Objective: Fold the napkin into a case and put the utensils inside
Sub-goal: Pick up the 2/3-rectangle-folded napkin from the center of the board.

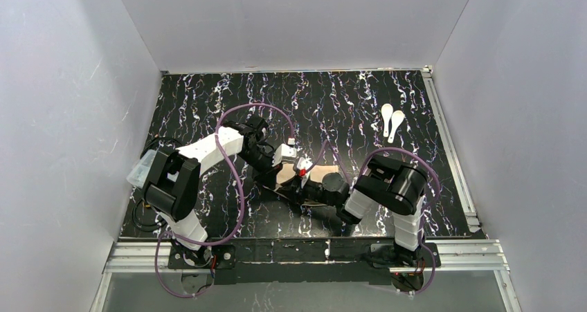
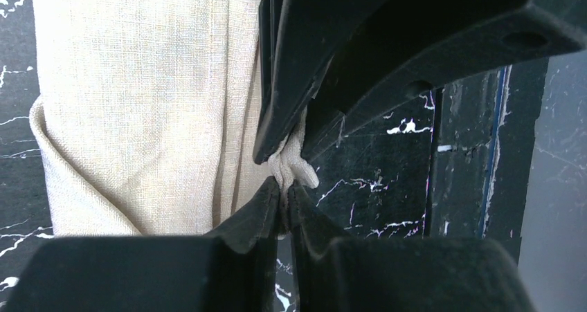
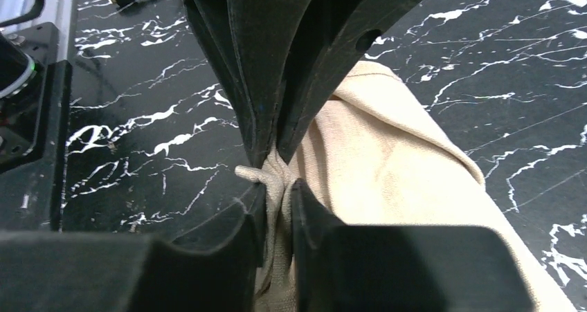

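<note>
The beige napkin point(image 1: 324, 173) lies folded on the black marbled table between the two arms, which hide most of it in the top view. My left gripper point(image 2: 285, 187) is shut on a bunched corner of the napkin point(image 2: 138, 104). My right gripper point(image 3: 277, 201) comes from the opposite side and is shut on the same bunch, with cloth filling the gap between its jaws; the rest of the napkin point(image 3: 394, 160) spreads to its right. From above, the left gripper point(image 1: 297, 170) and right gripper point(image 1: 303, 186) meet tip to tip. Two white utensils point(image 1: 391, 121) lie side by side at the far right.
A clear plastic box point(image 1: 142, 170) sits by the left arm at the table's left edge. White walls close in the table on three sides. An aluminium rail point(image 1: 450, 153) runs along the right edge, and purple cables loop over both arms.
</note>
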Tool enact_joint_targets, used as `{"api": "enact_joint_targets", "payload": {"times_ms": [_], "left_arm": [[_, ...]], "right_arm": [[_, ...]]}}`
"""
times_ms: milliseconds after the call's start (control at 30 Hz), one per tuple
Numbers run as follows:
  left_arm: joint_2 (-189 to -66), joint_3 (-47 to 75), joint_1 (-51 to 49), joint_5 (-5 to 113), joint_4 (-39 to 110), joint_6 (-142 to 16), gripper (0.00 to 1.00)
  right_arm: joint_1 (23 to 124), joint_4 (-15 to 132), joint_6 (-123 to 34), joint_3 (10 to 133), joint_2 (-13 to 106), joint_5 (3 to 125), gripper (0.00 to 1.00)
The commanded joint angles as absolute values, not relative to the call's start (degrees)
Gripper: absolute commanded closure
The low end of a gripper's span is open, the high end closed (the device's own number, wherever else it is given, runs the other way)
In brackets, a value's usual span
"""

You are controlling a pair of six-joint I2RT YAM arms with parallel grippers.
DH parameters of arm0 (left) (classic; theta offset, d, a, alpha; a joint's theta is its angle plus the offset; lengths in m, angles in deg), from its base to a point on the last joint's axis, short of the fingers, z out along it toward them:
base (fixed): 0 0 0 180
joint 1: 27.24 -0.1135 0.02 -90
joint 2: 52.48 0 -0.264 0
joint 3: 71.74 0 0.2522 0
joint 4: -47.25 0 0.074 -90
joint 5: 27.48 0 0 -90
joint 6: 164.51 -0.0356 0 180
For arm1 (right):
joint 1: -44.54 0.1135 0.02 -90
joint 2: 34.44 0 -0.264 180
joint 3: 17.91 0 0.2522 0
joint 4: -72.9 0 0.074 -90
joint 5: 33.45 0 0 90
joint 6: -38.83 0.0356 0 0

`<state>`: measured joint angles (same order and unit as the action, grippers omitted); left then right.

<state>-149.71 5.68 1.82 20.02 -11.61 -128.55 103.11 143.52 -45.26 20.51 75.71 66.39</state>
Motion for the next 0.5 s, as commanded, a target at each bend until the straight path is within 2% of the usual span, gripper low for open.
{"api": "enact_joint_targets", "payload": {"times_ms": [0,67,267,467], "left_arm": [[-149.6,7.7,1.7,18.8,-15.3,-130.4,0.9],[-149.3,7.6,1.5,19.4,-16.7,-131.9,0.82],[-148.4,6.5,0.7,20.8,-19.2,-134.8,0.73],[-147.7,5.1,0.7,20.8,-16.9,-135.7,0.69]], "right_arm": [[102.7,147.4,-44.0,22.5,76.3,68.4,0.8],[102.2,146.8,-43.2,22.5,75.9,69.1,0.84],[101.5,144.8,-42.3,23.1,75.5,71.2,0.88],[100.9,144.5,-40.9,23.3,75.8,72.9,0.9]]}}
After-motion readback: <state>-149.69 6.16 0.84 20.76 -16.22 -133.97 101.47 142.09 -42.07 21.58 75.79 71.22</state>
